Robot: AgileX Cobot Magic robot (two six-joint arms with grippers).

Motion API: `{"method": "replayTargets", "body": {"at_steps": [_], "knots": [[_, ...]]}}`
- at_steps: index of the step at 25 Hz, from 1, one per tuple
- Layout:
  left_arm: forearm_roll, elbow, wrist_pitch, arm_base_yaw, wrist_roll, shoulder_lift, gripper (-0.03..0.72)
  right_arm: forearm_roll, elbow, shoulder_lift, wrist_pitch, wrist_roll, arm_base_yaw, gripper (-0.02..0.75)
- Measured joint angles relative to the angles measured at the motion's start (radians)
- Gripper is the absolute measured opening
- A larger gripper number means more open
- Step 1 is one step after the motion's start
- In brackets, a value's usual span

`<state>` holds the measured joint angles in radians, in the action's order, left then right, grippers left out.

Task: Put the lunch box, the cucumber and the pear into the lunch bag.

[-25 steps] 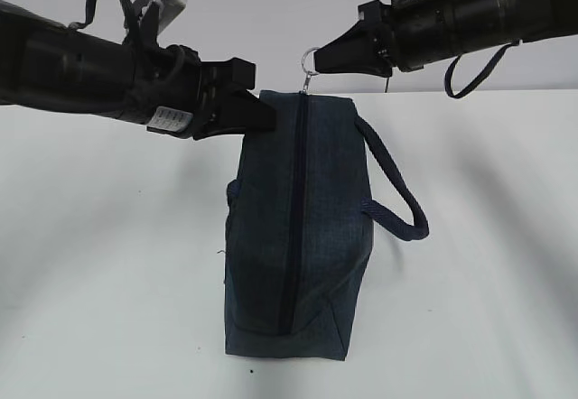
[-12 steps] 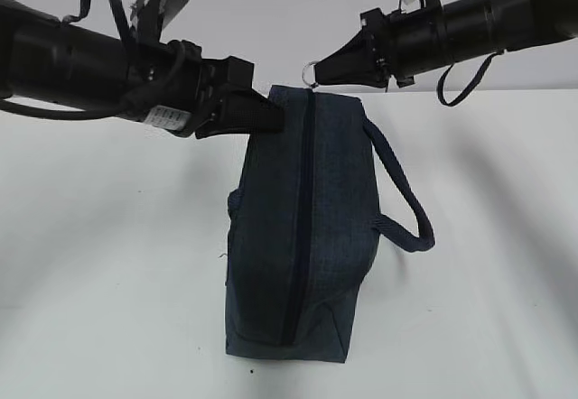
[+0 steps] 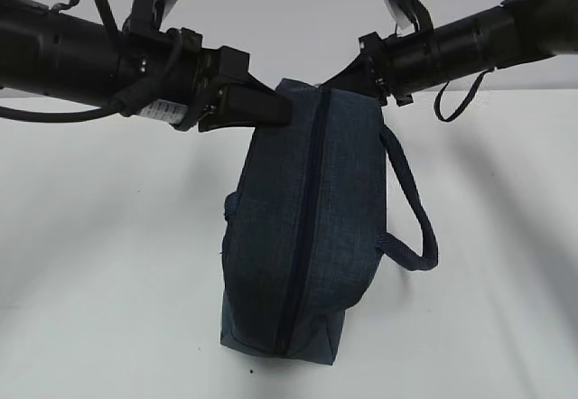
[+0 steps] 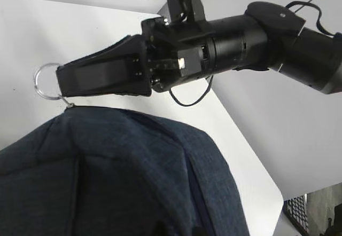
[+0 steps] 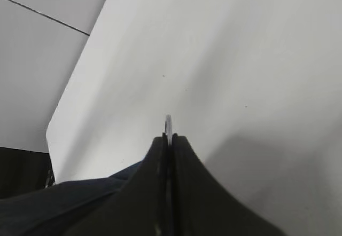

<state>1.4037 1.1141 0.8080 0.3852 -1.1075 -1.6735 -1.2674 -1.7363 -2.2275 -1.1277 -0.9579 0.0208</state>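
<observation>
The navy lunch bag [image 3: 302, 227] is held up by its top, its lower end on the white table, its dark zipper [image 3: 302, 218] running along its length. My left gripper [image 3: 274, 110] is shut on the fabric at the bag's far left top corner; in the left wrist view the lunch bag [image 4: 107, 172] hides the jaws. My right gripper [image 5: 169, 138] is shut on the metal ring pull [image 5: 168, 124], and the ring pull [image 4: 47, 81] also shows at the right gripper [image 4: 61, 82] tip. From the exterior view the bag's far end hides that tip. The lunch box, cucumber and pear are out of view.
The strap handle [image 3: 411, 209] loops out on the bag's right side. White table [image 3: 99, 264] surrounds the bag, and its far corner [image 4: 267, 193] shows in the left wrist view. Both black arms reach in to the bag's far end.
The right gripper has dropped behind the bag's far end with the ring pull. The left gripper shifted right. The bag's far end has risen and the body bulges more.
</observation>
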Motion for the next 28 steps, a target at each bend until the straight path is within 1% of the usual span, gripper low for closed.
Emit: {"method": "replayTargets", "body": {"at_steps": [3,6,13,16,17,18,21,22,23,25,28], "knots": [[0.01,0.0,0.0,0.0,-0.009,0.0,0.019,0.043,0.0,-0.01,0.024,0.016,0.0,0.006],[0.013,-0.001,-0.014,0.0,-0.012,0.0,0.019,0.051,-0.006,-0.02,0.029,0.023,0.0,0.006],[0.019,-0.001,-0.058,0.0,-0.019,0.0,0.019,0.051,-0.008,-0.032,0.042,0.025,0.0,0.006],[0.025,-0.001,-0.097,0.003,-0.02,0.001,0.018,0.031,-0.01,-0.032,0.049,-0.021,0.0,0.018],[0.027,-0.001,-0.115,0.003,-0.021,0.002,0.018,0.027,-0.016,-0.032,0.051,-0.033,0.0,0.039],[0.031,-0.001,-0.137,0.004,-0.022,0.002,0.018,0.027,-0.023,-0.033,0.059,-0.041,0.0,0.084],[0.041,-0.001,-0.211,0.004,-0.023,0.003,0.02,0.025,-0.051,-0.033,0.066,-0.053,-0.003,0.245],[0.042,-0.001,-0.235,0.004,-0.023,0.003,0.027,0.027,-0.066,-0.033,0.066,-0.053,-0.004,0.314],[0.042,-0.001,-0.254,0.004,-0.023,0.004,0.042,0.033,-0.08,-0.033,0.066,-0.054,-0.004,0.354],[0.038,-0.001,-0.281,0.004,-0.023,0.007,0.091,0.045,-0.104,-0.033,0.054,-0.055,-0.004,0.403],[0.037,-0.001,-0.295,0.004,-0.024,0.02,0.235,0.102,-0.15,-0.033,0.035,-0.052,-0.004,0.426]]}}
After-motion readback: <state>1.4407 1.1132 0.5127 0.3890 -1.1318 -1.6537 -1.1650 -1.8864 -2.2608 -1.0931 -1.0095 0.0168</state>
